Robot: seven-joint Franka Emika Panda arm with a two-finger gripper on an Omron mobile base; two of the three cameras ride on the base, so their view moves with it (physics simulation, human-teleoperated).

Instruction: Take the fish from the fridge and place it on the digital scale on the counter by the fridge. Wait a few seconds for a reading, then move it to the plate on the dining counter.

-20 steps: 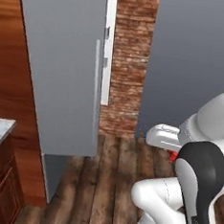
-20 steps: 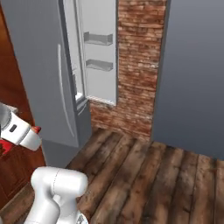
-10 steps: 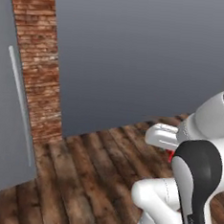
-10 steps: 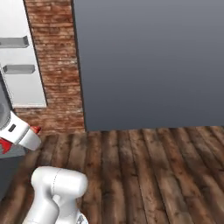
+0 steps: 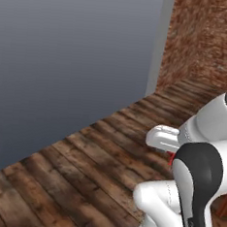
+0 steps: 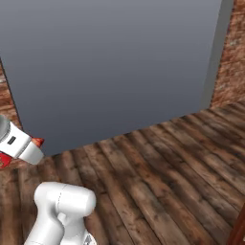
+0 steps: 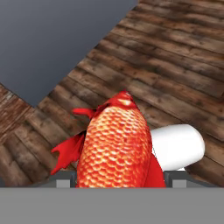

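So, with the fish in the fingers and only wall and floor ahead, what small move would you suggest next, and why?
Probably keep the grip closed and let the base go on turning until a counter comes into sight. The hand view shows the fish held close over the wooden floor, and both base views face a plain grey wall; no scale or plate is visible, so there is nowhere to set it down yet.

no readable text, labels or numbers

A glossy white arm [image 5: 175, 208] of rounded segments, with a black band across one joint.
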